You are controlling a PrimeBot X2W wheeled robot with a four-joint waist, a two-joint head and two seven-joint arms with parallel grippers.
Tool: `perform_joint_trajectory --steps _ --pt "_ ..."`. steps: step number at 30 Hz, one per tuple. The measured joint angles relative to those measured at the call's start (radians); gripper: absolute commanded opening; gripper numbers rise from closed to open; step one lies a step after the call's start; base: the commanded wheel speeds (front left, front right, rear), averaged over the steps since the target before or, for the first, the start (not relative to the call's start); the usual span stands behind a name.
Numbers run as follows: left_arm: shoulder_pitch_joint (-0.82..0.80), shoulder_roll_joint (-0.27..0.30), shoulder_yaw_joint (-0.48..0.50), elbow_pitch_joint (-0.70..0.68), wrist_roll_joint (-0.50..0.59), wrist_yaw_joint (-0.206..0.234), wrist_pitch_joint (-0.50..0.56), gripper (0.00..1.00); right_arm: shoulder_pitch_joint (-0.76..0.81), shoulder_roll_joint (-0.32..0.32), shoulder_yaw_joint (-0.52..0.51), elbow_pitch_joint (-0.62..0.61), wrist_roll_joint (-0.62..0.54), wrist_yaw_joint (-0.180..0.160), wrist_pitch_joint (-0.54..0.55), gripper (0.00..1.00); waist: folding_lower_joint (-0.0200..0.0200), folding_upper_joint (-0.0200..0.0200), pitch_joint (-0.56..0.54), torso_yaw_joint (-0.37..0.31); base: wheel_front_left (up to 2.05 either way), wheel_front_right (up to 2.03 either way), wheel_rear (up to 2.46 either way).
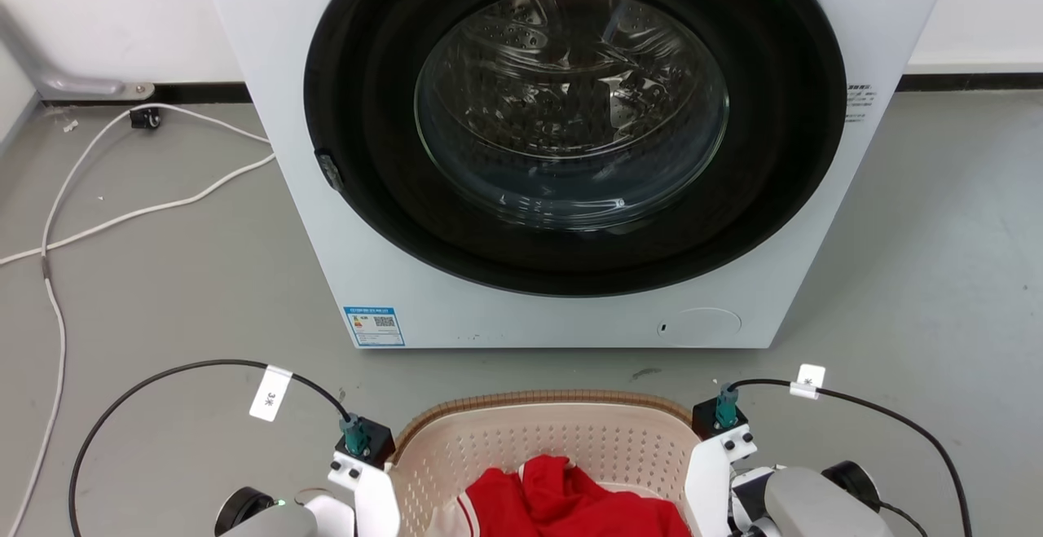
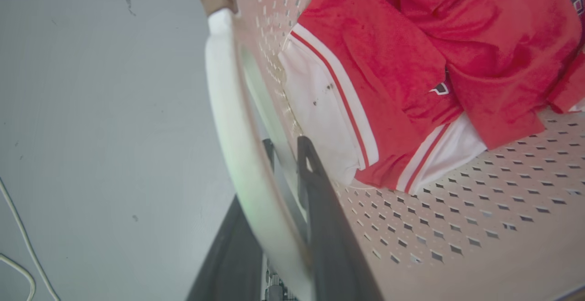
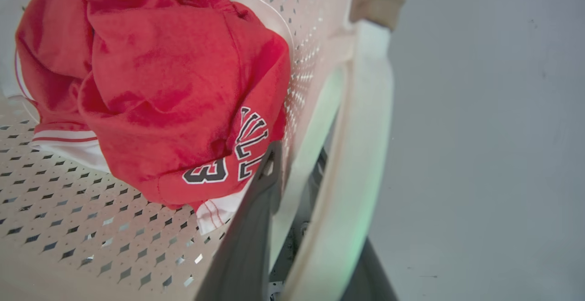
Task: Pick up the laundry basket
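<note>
Two clamps: the left gripper (image 2: 286, 145) pinches the basket (image 1: 538, 400) by its left handle (image 2: 227, 109), the right gripper (image 3: 297, 152) by its right handle (image 3: 365, 109), probably to lift it level.

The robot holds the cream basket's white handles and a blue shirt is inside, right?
No: the head view shows the shirt in the cream perforated plastic laundry basket is red, not blue. The left gripper and right gripper do hold its white handles.

I see a white washing machine (image 1: 570, 309) standing on the grey floor (image 1: 163, 301). Behind it is a white wall (image 1: 106, 7) with a dark skirting (image 1: 204, 94), and a white cable (image 1: 138, 212) lies at the left.
</note>
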Motion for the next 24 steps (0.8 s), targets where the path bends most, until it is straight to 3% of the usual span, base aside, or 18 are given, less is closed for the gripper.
perform_joint_trajectory --steps 24 --pt "0.023 0.009 -0.035 -0.020 -0.034 0.001 -0.002 0.00 0.023 -0.043 0.112 -0.029 0.143 0.000 0.003 0.00 0.0001 0.0000 -0.025 0.006 0.00 0.00 0.00"
